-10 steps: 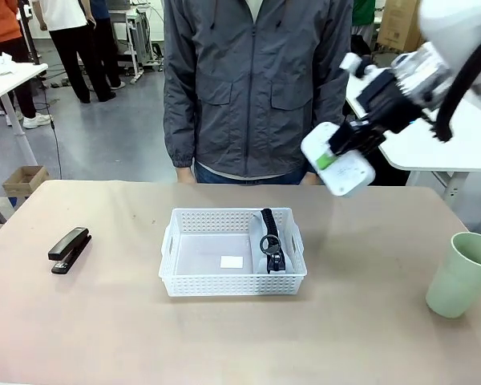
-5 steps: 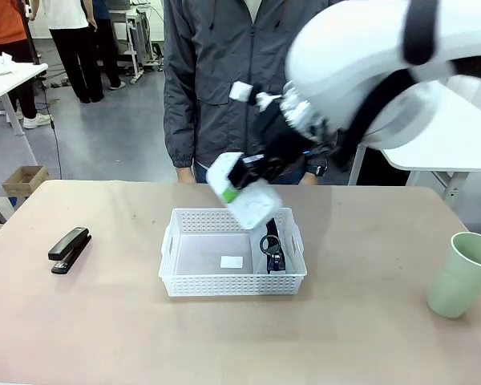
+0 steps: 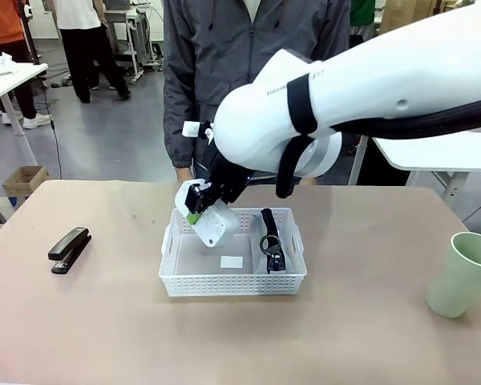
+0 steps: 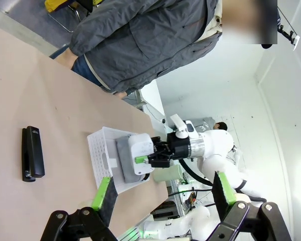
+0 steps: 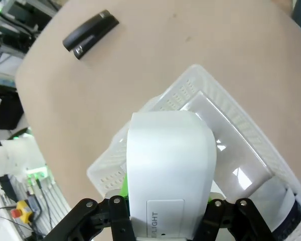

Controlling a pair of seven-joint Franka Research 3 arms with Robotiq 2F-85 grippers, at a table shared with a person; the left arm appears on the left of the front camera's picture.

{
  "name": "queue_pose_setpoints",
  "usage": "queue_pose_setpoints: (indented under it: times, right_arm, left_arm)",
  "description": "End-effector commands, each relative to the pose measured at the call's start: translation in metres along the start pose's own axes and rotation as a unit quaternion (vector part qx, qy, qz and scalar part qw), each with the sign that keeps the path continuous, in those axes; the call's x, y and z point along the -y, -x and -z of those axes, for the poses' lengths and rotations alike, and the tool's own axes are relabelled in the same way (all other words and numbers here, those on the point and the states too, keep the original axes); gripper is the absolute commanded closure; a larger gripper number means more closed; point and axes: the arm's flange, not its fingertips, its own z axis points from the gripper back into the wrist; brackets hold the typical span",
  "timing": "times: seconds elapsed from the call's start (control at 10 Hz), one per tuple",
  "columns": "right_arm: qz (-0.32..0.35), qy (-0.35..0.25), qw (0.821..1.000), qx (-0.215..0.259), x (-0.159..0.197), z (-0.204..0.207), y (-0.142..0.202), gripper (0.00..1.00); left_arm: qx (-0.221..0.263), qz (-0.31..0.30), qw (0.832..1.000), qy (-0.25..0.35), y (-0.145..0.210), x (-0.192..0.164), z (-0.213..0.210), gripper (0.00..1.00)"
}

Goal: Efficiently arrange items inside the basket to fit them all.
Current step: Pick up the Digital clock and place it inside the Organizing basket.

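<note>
Black right gripper (image 3: 197, 208) with green pads, clamped on a small white rectangular box (image 3: 212, 228) over the shallow white plastic lattice basket (image 3: 232, 286).

The white right arm reaches in from the basket's right side and holds the box tilted above the basket's left half. A grey zip pouch with black strap (image 3: 271, 242) lies inside the basket at its right end. A black stapler (image 3: 70, 249) lies well left of the basket, and a pale green plastic cup (image 3: 462, 275) stands well to its right. A person in a grey jacket (image 3: 248, 80) stands just behind the basket.

The front camera looks across the table (image 3: 104, 321) at the person (image 3: 248, 80), the right wrist camera peers down close above the basket (image 5: 178, 90), and the rolled left wrist camera, farther off, shares basket and stapler (image 4: 32, 153).
</note>
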Motion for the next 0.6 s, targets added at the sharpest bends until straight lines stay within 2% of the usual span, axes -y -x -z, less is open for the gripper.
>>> queue_pose_setpoints:
  times: [0.0, 0.3, 0.4, 0.5]
  right_arm:
    - [0.002, 0.013, 0.999, -0.03, -0.001, 0.012, -0.006, 0.55]
    - [0.01, 0.041, 0.997, -0.058, 0.005, 0.031, 0.001, 0.55]
    - [-0.006, 0.011, 0.999, -0.044, 0.01, 0.032, 0.01, 0.55]
    - [-0.006, 0.011, 0.999, -0.044, 0.01, 0.032, 0.01, 0.55]
  left_arm:
    - [0.005, 0.008, 1.0, 0.009, -0.001, 0.002, 0.001, 0.0]
    - [0.005, 0.008, 1.0, 0.009, -0.001, 0.002, 0.001, 0.0]
    - [0.005, 0.008, 1.0, 0.009, -0.001, 0.002, 0.001, 0.0]
    - [0.005, 0.008, 1.0, 0.009, -0.001, 0.002, 0.001, 0.0]
